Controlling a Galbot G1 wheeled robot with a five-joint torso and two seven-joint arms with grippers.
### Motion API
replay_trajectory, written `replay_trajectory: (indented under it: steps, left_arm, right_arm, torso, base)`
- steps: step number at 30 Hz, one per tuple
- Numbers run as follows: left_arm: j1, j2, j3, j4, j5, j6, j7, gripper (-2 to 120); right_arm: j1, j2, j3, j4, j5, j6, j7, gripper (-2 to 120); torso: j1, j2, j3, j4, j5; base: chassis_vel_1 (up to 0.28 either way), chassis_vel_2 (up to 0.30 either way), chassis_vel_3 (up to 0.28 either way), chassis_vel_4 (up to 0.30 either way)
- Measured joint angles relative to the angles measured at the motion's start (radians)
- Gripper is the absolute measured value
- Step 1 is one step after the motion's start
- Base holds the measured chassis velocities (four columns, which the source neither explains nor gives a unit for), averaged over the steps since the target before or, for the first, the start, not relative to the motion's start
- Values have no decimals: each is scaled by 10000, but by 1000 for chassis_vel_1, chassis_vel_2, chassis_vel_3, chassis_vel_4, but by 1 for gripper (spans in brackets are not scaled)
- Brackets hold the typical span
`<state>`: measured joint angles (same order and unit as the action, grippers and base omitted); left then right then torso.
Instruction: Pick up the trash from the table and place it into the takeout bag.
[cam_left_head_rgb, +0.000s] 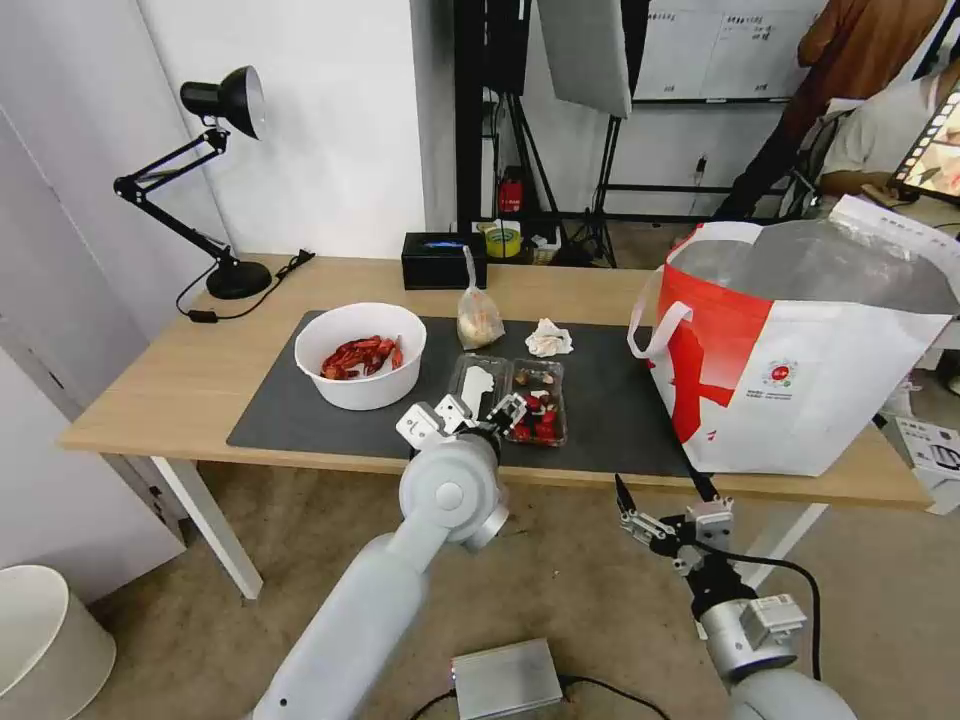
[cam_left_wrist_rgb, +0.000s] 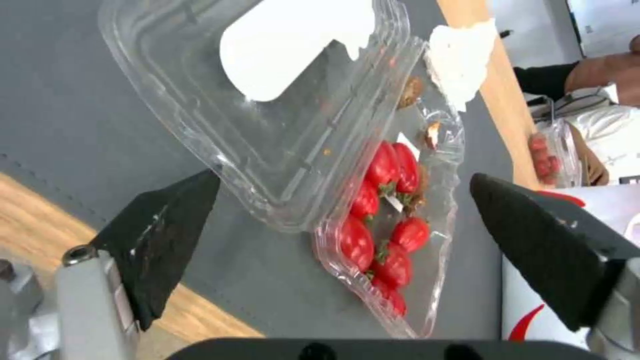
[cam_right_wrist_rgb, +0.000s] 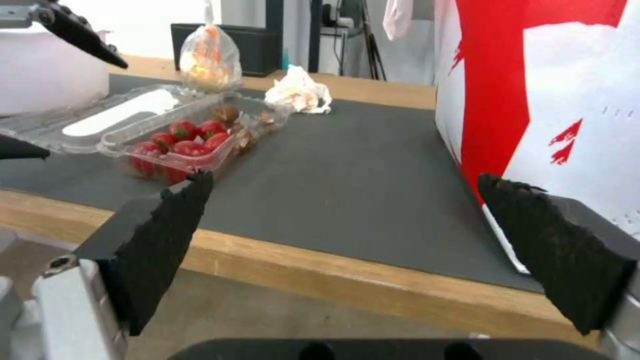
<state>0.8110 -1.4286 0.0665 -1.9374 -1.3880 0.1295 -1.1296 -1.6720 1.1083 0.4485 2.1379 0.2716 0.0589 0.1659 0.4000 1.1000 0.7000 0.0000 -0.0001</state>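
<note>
Task progress: nothing looks bagged yet, as far as I can judge; all four pieces of trash lie on the counter, on or at the edge of its dark grey mat.
Bowl: the white bowl of crayfish shells sits left of centre in the head view, on the mat's left part.
Clamshell: the clear plastic clamshell lies open at the middle of the head view, near the mat's front edge, red scraps in its right half, lid folded out to the left.
Knotted bag: the small clear bag stands just above the clamshell in the frame, at the mat's far edge.
Tissue: the crumpled tissue lies to the right of the knotted bag, apart from it.
Takeout bag: the white and red takeout bag stands on the right of the head view, mouth open, foil lining showing.
My left gripper: jaws spread wide, hovering at the clamshell's front edge, holding nothing.
My right gripper: jaws wide and empty, below the counter's front edge, lower right of centre.
Left to do: every piece, by my reckoning; the clamshell looks like the next one.
</note>
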Motion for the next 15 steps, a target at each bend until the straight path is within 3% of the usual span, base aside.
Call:
replay_trajectory:
  steps: [15]
  left_arm:
    - [227, 58, -120, -320, 489, -642, 664, 100]
  right_arm:
    - [12, -4, -108, -52, -67, 50, -41, 100]
  torso:
    - [-1, 0, 0, 0, 0]
  base:
    - [0, 0, 0, 0]
